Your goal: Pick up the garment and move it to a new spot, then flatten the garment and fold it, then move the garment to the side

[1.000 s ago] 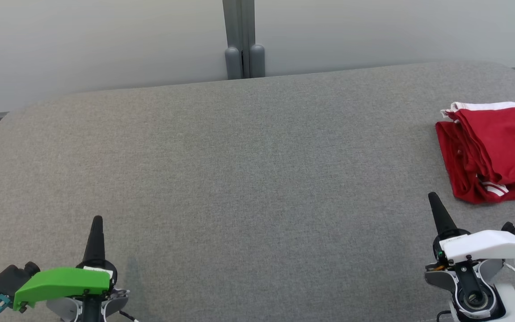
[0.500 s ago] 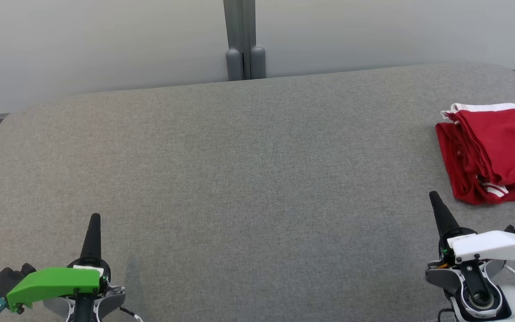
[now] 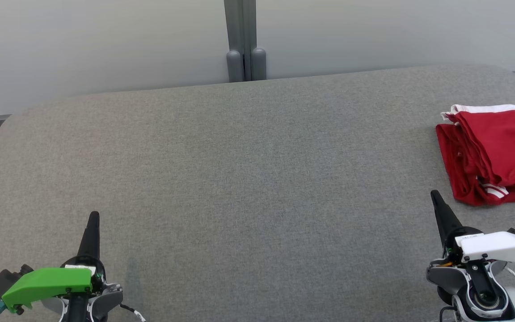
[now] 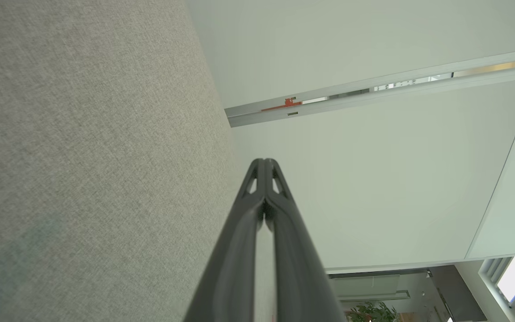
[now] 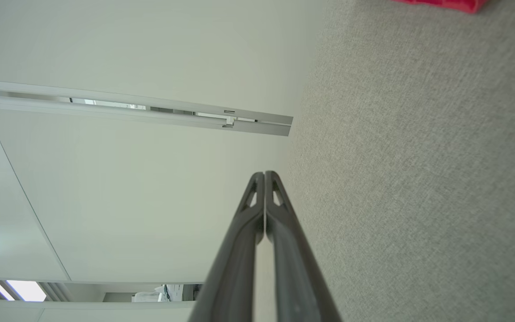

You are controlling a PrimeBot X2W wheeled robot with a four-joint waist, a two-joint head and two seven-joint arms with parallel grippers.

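- Along the near edge of the tabletop, by its left corner, the left tool sits under a green cover. Its two dark fingers are pressed together into one spike, gripping nothing.
- By the near right corner, the right tool sits under a white cover. Its fingers are likewise pressed tight and grip nothing, and the tip leans a little to the left.
- Seen from the left wrist, the left tool meets tip to tip beside the gray cloth surface. The right wrist view shows the same for the right tool.
- Just beyond the right tool and apart from it, the red garment lies folded in a loose stack at the right edge of the tabletop. It has white stripes along its far side and near its front corner, and the head view cuts off its right part.
- A sliver of the garment shows at the top of the right wrist view.
- Beyond the far edge stands a pale wall with a gray post at its middle.
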